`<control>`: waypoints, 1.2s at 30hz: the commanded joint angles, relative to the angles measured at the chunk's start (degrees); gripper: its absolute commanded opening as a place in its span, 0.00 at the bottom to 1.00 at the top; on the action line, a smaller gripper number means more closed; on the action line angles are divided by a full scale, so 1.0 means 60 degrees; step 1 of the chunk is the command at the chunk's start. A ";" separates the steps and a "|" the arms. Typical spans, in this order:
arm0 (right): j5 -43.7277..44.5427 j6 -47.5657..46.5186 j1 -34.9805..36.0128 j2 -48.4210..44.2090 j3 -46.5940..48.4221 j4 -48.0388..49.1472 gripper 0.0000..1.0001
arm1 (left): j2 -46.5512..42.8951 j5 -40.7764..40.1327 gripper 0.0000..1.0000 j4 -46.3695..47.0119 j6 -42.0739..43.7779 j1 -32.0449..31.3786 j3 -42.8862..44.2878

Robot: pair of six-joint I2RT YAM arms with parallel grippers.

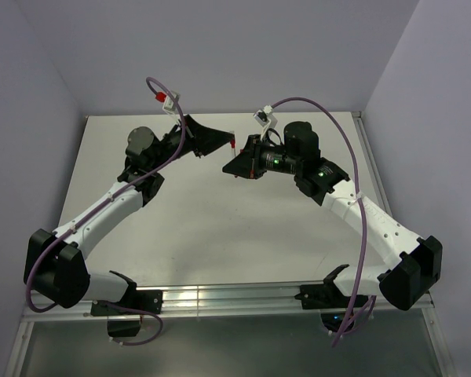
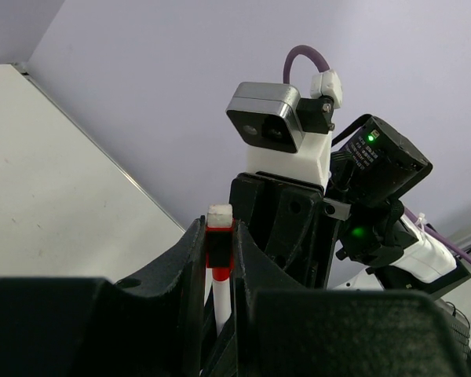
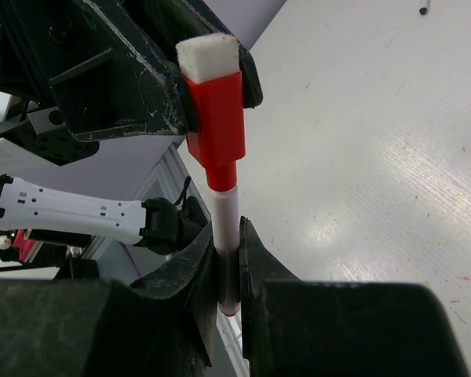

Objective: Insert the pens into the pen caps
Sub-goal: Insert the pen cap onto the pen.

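Above the worktop (image 1: 220,228): pen (image 3: 224,220) is entered in red cap (image 3: 217,118).
Left jaws: red cap gripped.
Right jaws: pen gripped.
Push: to be kept coaxial.

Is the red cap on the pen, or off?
On: the pen runs straight into the cap, with no tip showing between them. Whether it is pushed fully home, cannot tell.

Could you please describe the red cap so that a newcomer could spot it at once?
Look mid-air above the table. There the left gripper pinches the cap, seated on the white pen that the right gripper holds. Unlike the red cable plug, it has a white pad on its end.
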 commanded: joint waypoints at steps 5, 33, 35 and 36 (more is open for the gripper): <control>0.0796 -0.0102 -0.0320 -0.0370 0.0413 0.1621 0.00 | -0.0233 0.1630 0.00 -0.0674 0.0189 -0.0598 -0.0319; 0.0752 -0.0058 -0.0599 -0.0385 0.0721 0.1650 0.00 | -0.0380 0.1499 0.00 -0.1626 0.1316 -0.1403 -0.0816; 0.0781 -0.0072 -0.0628 -0.0414 0.0736 0.1621 0.00 | -0.0526 0.1469 0.00 -0.1772 0.1404 -0.1535 -0.1035; 0.0767 -0.0072 -0.0628 -0.0414 0.0736 0.1621 0.00 | -0.0570 0.1396 0.00 -0.1831 0.1434 -0.1594 -0.1138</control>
